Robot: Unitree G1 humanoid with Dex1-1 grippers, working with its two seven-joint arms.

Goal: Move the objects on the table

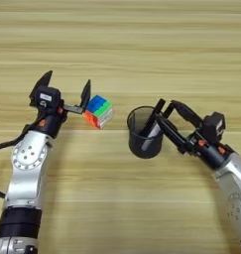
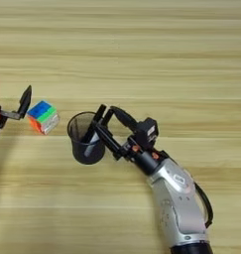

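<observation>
The multicoloured puzzle cube (image 1: 98,111) rests on the table (image 1: 142,39) left of centre. My left gripper (image 1: 65,88) is open just left of it, its right finger close against the cube's left side. The white marker with a black cap (image 1: 152,126) stands tilted inside the black mesh cup (image 1: 145,133), cap end sticking up over the rim. My right gripper (image 1: 164,111) reaches in from the right over the cup's rim and is open. Its lower finger lies by the marker, while a gap separates the upper finger from the cap.
The mesh cup (image 2: 86,138) stands near the table's centre, a short way right of the cube (image 2: 43,117). My right forearm (image 2: 174,193) stretches from the lower right. Bare wood spans the far half of the table.
</observation>
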